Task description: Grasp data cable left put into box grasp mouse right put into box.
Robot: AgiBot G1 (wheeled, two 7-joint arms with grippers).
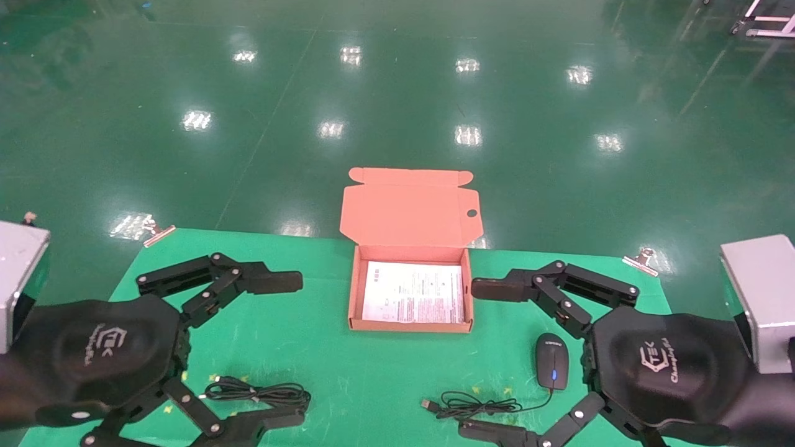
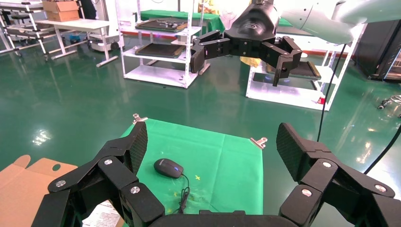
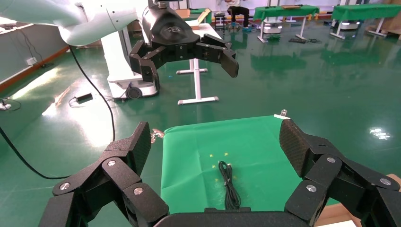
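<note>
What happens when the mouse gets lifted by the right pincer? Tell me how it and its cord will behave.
The mouse looks small, hard and smoothly rounded, so it is probably light but may slip in the open right pincer unless gripped across its sides. Its thin cord lies loosely bunched on the green cloth, so it will likely trail limp and could snag the box rim.

Bright, even overhead light; ceiling lamps glare as white patches on the glossy green floor (image 1: 397,93); shadows soft, focus sharp.
</note>
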